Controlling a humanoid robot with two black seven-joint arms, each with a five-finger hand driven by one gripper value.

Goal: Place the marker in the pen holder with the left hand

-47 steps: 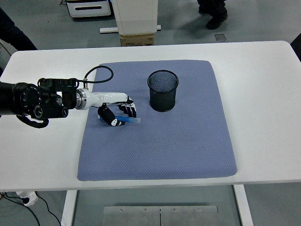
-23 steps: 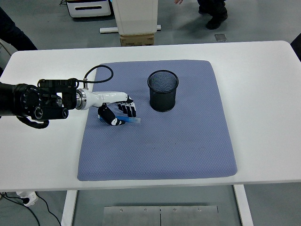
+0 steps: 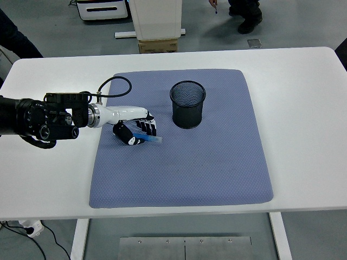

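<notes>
Gripping the blue marker [image 3: 149,138] as before, left robot hand [image 3: 135,129] barely shifted

You are looking down on a white worktop [image 3: 303,108] with rounded corners, its near edge along the bottom. Beyond it lies a grey floor [image 3: 303,24]. At the top stands a white pedestal [image 3: 156,17] with a cardboard box [image 3: 158,45] at its foot, and a white unit [image 3: 102,8] to its left. A person's dark shoes [image 3: 246,19] show at top right, a dark sleeve [image 3: 16,38] at left. Under the worktop you see a metal plate [image 3: 184,248] and a cable [image 3: 49,241].
</notes>
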